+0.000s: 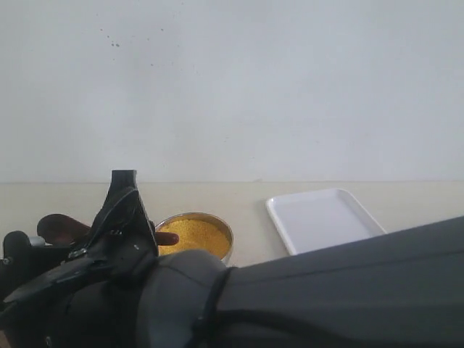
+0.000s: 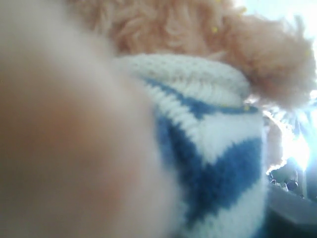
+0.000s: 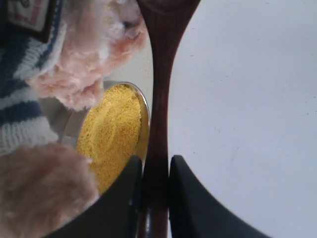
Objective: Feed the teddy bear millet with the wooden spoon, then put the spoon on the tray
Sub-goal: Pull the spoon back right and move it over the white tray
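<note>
Plain white wall (image 1: 290, 87) fills the upper half of the exterior view, and below it a pale beige surface (image 1: 420, 199) runs across the frame. On that surface, right of centre, lies the tray (image 1: 322, 217), flat and white with a low rim. Just left of centre stands a small steel bowl (image 1: 228, 248) heaped with the millet (image 1: 192, 235), near the tray but apart from it. A thick dark arm (image 1: 348, 290) sweeps across the lower part of the frame from the right edge to the lower left, hiding the near rim of the bowl. Its wrist view shows the right fingers (image 3: 190, 198) narrowed onto the slim handle of the wooden spoon (image 3: 161, 99). One dark finger presses each side of the handle, which widens toward the spoon's bowl at the frame edge. Just beside the handle sits the steel bowl of yellow grain, and the teddy bear (image 3: 84, 64) crowds close over it, showing fuzzy light-brown fur, navy-and-white stripes and a corner of a chest badge (image 3: 25, 15). The left wrist view is pressed right up against the bear. It shows only the striped shirt, fur with a few yellow grains caught in it, and a large blurred tan mass. The left fingers cannot be made out there, so I cannot tell whether they are wide or narrow.
</note>
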Controlling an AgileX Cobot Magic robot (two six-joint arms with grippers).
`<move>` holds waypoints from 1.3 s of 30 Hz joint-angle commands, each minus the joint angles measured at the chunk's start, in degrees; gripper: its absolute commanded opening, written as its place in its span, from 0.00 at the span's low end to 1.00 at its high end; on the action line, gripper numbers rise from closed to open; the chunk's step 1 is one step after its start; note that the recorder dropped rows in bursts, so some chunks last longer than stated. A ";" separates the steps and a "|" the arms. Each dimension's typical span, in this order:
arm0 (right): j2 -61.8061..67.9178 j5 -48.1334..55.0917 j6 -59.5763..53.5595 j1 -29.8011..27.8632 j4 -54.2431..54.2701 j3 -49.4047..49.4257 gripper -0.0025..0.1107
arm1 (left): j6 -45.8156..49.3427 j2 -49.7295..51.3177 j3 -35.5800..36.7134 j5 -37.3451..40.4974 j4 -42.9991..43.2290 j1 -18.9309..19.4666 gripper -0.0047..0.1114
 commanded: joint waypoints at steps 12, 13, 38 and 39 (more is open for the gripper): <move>-1.90 -2.54 -0.69 -1.94 6.14 0.23 0.02 | 0.89 0.00 0.20 1.83 -2.29 0.15 0.07; -1.90 -1.14 -3.29 -2.08 6.15 0.23 0.02 | 0.89 0.00 0.20 1.83 -2.10 0.15 0.07; -22.27 -20.87 -17.45 -42.14 55.34 20.09 0.02 | 2.19 0.00 0.20 2.56 -3.46 0.15 0.07; -23.09 -23.76 -16.74 -43.35 55.81 22.26 0.02 | 2.19 0.00 0.20 2.56 -3.46 0.15 0.07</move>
